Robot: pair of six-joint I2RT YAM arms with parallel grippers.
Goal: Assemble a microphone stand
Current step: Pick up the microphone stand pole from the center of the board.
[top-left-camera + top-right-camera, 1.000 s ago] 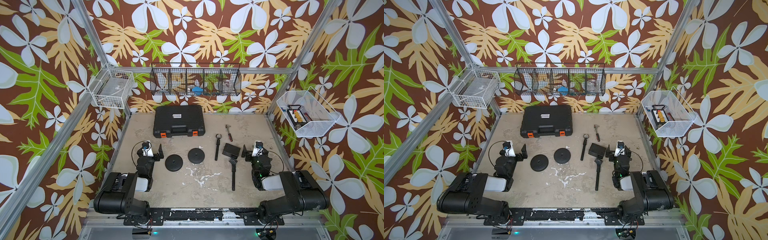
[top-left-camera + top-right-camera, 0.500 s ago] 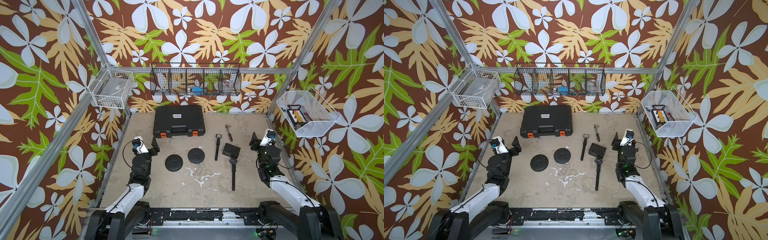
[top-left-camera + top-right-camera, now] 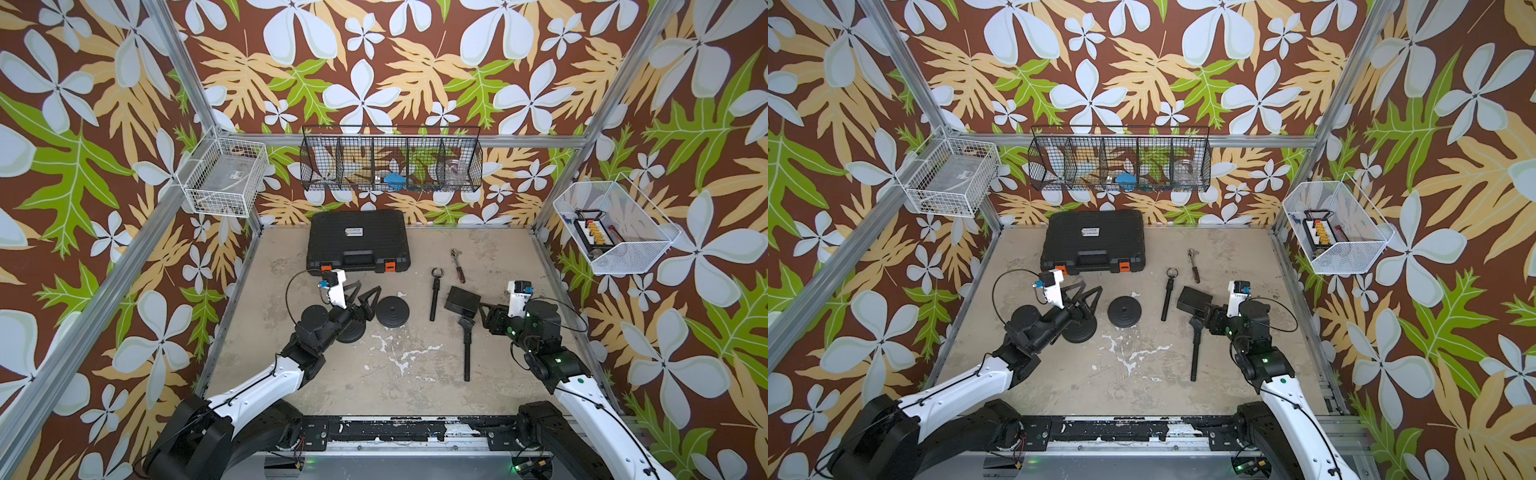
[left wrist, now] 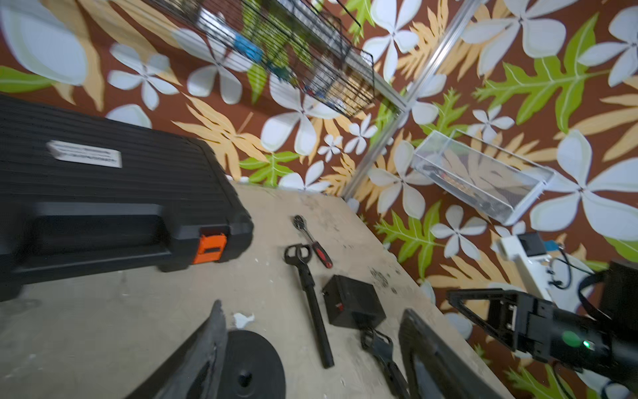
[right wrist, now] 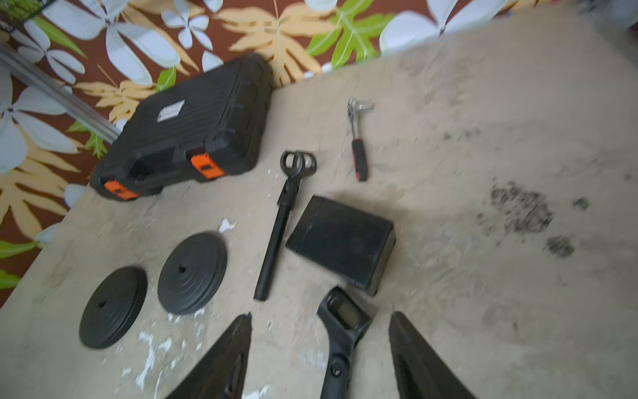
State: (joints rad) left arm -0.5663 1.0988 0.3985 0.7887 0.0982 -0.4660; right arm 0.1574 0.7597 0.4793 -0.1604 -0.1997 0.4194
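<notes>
Two round black bases lie left of centre: one point(image 3: 392, 309) in the open, the other point(image 3: 353, 332) partly under my left arm. My left gripper point(image 3: 368, 291) hovers open above them; in the left wrist view one finger point(image 4: 210, 331) stands beside a base point(image 4: 252, 366). A short rod with a clip point(image 3: 434, 293) lies mid-table. The long pole point(image 3: 466, 345) lies near it, and its holder head point(image 5: 341, 311) lies ahead of and below the open fingers of my right gripper point(image 5: 320, 315), which do not touch it.
A small black box point(image 3: 462, 300) rests against the pole's head. A red-handled ratchet point(image 3: 457, 266) lies behind the rod. A closed black case point(image 3: 357, 245) with orange latches stands at the back. Wire baskets point(image 3: 390, 160) hang on the walls.
Both arms have unfolded from their rest near the front rail and reached out over the table. The left went toward the bases. The right went toward the pole's head with narrower jaws.
</notes>
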